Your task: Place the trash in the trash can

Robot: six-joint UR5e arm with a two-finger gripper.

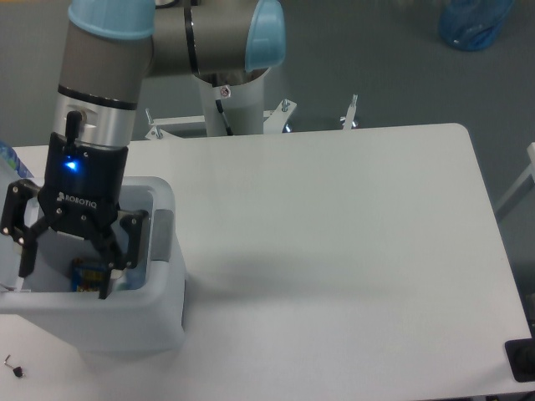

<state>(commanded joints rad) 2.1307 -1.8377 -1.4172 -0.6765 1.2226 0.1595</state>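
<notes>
The white boxy trash can (pixel 125 326) stands at the table's left front, with a grey tab (pixel 161 236) on its right rim. My gripper (pixel 65 277) hangs over the can's opening with its fingers spread wide and nothing between them. A blue-and-yellow snack packet (pixel 85 272) lies inside the can, partly behind the fingers. The plastic wrapper and the crushed bottle do not show clearly. The arm hides much of the can's inside.
A white table (pixel 334 251) stretches to the right of the can. A small black bit (pixel 12 366) lies by the can's front left corner. A blue object (pixel 7 160) shows at the left edge. A blue bag (pixel 472 23) sits on the floor beyond the table.
</notes>
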